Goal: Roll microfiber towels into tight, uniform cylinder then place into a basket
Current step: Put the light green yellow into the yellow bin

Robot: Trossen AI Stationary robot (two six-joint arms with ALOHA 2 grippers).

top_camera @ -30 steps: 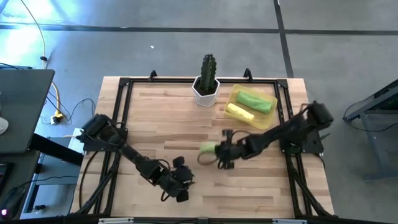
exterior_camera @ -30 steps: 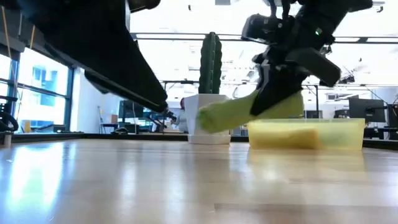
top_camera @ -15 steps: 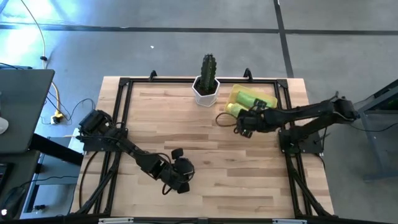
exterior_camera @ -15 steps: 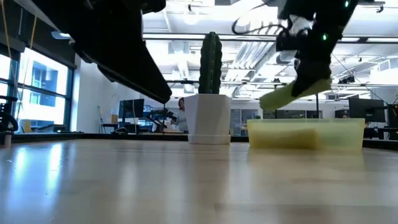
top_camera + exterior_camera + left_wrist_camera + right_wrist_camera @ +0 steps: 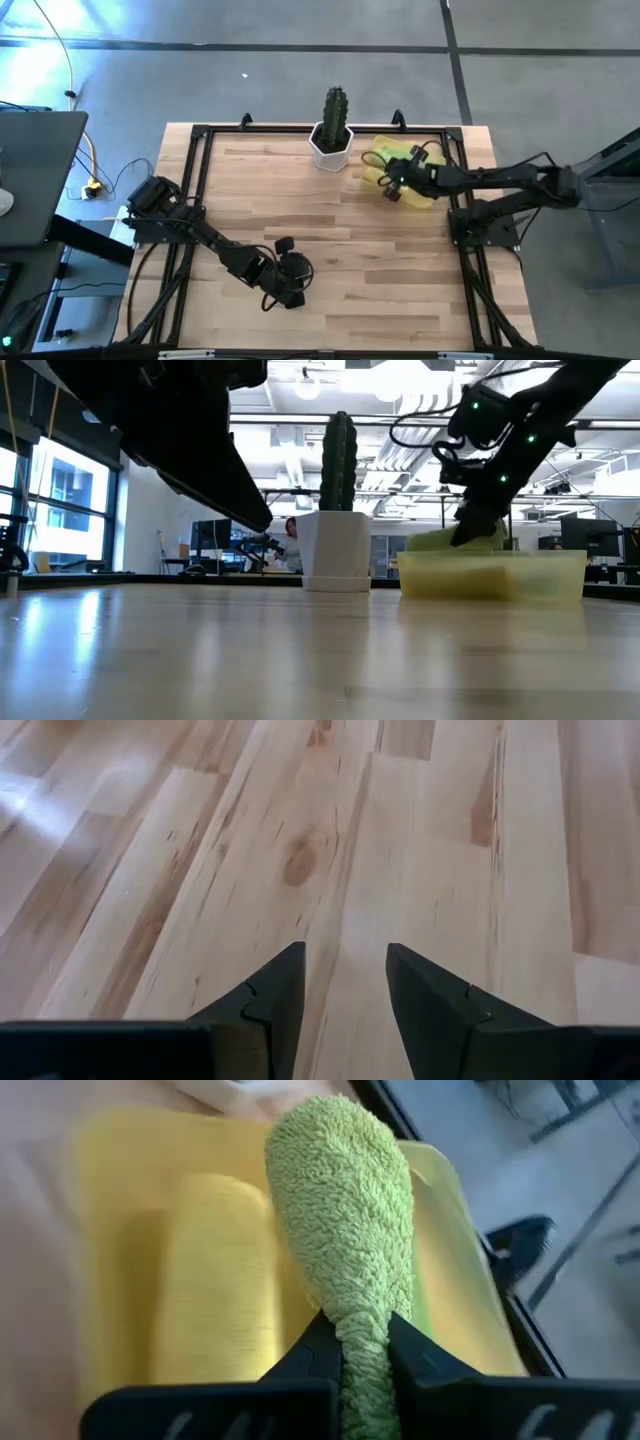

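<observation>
Wooden worktop [image 5: 330,200] carries everything. At its far right, the right end effector [image 5: 362,1342] is clenched on a rolled green towel [image 5: 345,1220], whose long axis runs straight out from the fingers, over the basket [image 5: 110,1260] and alongside the yellow roll [image 5: 215,1280] lying there. Left end effector [image 5: 340,985], released, waits well apart.

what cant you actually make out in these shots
- Other green towel: in the right wrist view the held green towel covers it; the yellow towel shows beside it.
- Basket contents, high view: the right gripper covers them.
- Basket interior, low view: only blurred shapes show through its wall.
- Left gripper: its wrist view shows only the bare table.
</observation>
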